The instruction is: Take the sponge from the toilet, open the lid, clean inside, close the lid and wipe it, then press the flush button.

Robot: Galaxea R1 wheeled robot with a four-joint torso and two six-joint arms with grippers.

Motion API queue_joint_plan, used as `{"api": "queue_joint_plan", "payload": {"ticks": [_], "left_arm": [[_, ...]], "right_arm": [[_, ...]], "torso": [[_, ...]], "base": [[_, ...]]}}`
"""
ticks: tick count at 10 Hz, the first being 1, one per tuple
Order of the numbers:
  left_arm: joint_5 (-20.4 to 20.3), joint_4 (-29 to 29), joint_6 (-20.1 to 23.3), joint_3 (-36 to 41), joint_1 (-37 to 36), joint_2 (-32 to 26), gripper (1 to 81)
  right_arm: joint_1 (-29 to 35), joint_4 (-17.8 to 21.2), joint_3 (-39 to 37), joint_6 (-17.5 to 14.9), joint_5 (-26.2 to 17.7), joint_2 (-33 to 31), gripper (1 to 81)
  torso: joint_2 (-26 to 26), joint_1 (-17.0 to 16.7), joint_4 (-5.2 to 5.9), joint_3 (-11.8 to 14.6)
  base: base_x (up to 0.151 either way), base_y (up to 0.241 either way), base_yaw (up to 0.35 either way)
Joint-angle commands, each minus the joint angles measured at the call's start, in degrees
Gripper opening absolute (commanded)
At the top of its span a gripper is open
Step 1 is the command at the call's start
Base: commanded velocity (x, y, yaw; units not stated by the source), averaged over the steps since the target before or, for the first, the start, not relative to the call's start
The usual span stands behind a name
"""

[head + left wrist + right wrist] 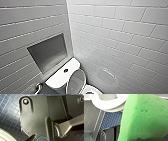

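The white toilet [58, 79] stands in the corner, low in the head view. Its flat tank top carries the small dark flush button [65, 70]. The lid [76, 80] stands raised against the tank, its greyish inner face turned to the bowl, whose rim [90, 89] curves along the lower edge. The bright green sponge [145, 117] looms very close in the right wrist view, with my right gripper shut on it, above the white toilet rim [107, 105]. My left gripper stands open with nothing in it, over dark floor tiles [8, 115] beside a white curved edge [5, 135].
Grey tiled walls meet in a corner behind the toilet. A recessed niche [48, 51] sits in the left wall above the tank. A chrome fitting [38, 87] shows left of the tank. Dark blue small-tiled floor [111, 120] lies below the bowl.
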Motion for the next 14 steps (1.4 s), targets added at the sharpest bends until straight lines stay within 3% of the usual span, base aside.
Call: {"api": "queue_joint_plan", "payload": {"ticks": [1,4,5,8,11,12,14], "left_arm": [[3.7,0.2,0.4,0.0,-0.7,0.1,81.1],[3.7,0.2,0.3,0.0,-0.7,0.5,81.1],[3.7,0.1,0.3,0.0,-0.7,0.5,81.1],[3.7,0.1,0.3,0.0,-0.6,0.5,81.1],[3.7,0.1,0.3,-0.2,-0.2,0.5,81.1],[3.7,0.1,0.3,-0.1,-0.2,0.5,81.1],[3.7,0.1,0.3,-0.1,-0.3,0.5,81.1]], "right_arm": [[9.2,1.2,2.8,-0.2,-2.3,-4.3,1.0],[12.7,4.2,2.1,-0.1,-2.4,-5.3,1.0],[14.1,5.8,2.4,0.2,-2.5,-6.0,1.0],[16.5,6.2,2.8,0.5,-2.5,-6.3,1.0],[18.9,6.3,3.4,0.7,-2.6,-6.4,1.0],[19.4,6.3,3.6,0.9,-2.6,-6.7,1.0],[20.8,6.3,4.2,2.5,-2.5,-7.4,1.0]], "torso": [[0.0,0.0,0.00,0.0],[0.0,0.0,0.00,0.0],[0.0,0.0,4.30,0.0],[0.0,0.0,7.75,0.0],[0.0,0.0,13.81,-1.2],[0.0,0.0,10.30,0.0],[0.0,0.0,13.88,-0.5]], "base": [[0.000,0.000,0.000],[0.000,0.000,0.000],[0.000,0.000,0.000],[0.000,0.000,0.000],[0.000,0.000,0.000],[0.000,0.000,0.000],[0.000,0.000,0.000]]}}
